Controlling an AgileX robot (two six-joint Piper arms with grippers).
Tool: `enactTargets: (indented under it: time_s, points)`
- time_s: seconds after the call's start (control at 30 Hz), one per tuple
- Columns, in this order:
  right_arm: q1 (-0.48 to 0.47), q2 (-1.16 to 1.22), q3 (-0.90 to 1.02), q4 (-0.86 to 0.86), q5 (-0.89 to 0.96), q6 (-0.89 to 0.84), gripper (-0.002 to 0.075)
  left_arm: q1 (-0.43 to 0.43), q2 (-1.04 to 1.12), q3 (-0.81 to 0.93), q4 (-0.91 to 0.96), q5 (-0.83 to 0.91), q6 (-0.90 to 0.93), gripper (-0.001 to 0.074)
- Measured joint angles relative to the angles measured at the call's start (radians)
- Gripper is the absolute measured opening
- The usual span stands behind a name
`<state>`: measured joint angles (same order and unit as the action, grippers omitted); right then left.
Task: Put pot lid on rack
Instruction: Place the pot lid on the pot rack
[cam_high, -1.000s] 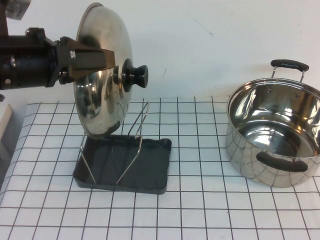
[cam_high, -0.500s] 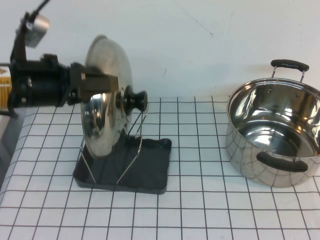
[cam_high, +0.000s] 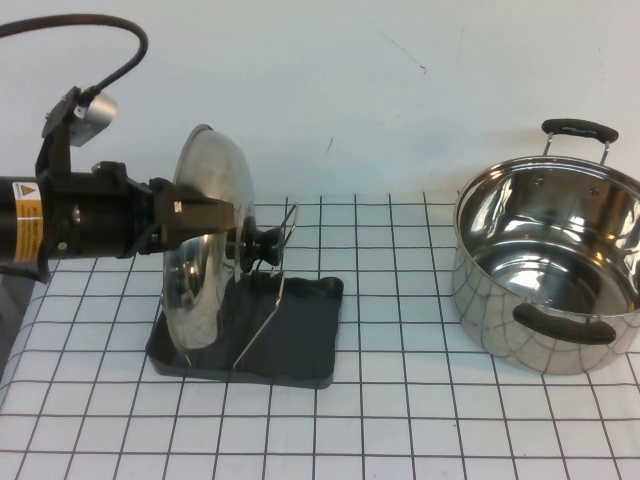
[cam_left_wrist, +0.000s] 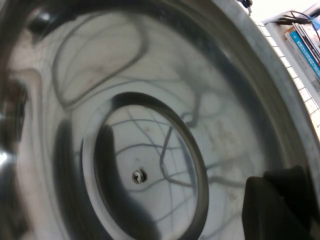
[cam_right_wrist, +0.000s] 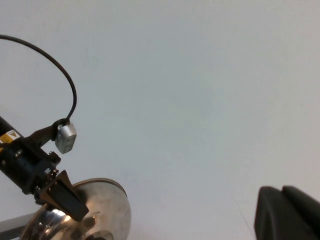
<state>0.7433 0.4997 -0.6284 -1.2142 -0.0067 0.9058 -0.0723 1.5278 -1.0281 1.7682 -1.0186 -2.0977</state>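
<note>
The pot lid (cam_high: 205, 170) stands on edge, its black knob (cam_high: 262, 246) facing right. Its lower edge is down between the wire loops of the rack (cam_high: 262, 320), at the dark grey tray (cam_high: 305, 340). My left gripper (cam_high: 205, 215) comes in from the left and is shut on the lid, one finger across its domed side. In the left wrist view the lid's shiny underside (cam_left_wrist: 145, 125) fills the picture, with a dark finger (cam_left_wrist: 280, 205) against it. My right gripper (cam_right_wrist: 287, 215) is out of the high view, raised, facing the wall, fingers together and empty.
A deep steel pot (cam_high: 550, 270) with black handles stands at the right on the checked cloth (cam_high: 400, 420). The white wall is close behind. The right wrist view shows the lid (cam_right_wrist: 107, 210) and the left arm (cam_right_wrist: 30, 160) from afar.
My left gripper has lowered the lid and moved it a little right. The lid has turned more edge-on and its lower edge has gone down into the rack.
</note>
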Motion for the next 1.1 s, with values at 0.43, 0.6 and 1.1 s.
enactTargets:
  time_s: [0.43, 0.6, 1.1]
  points:
    - [0.000, 0.000, 0.000, 0.000, 0.007, 0.002, -0.0001, 0.000, 0.000, 0.000, 0.000, -0.055, 0.003, 0.0050]
    - [0.000, 0.004, 0.000, 0.000, 0.007, 0.002, -0.0001, 0.000, 0.007, 0.000, 0.000, -0.033, 0.023, 0.0050]
    - [0.000, 0.005, 0.000, 0.000, 0.007, 0.005, -0.0001, 0.001, 0.102, 0.000, -0.002, -0.072, 0.064, 0.0050]
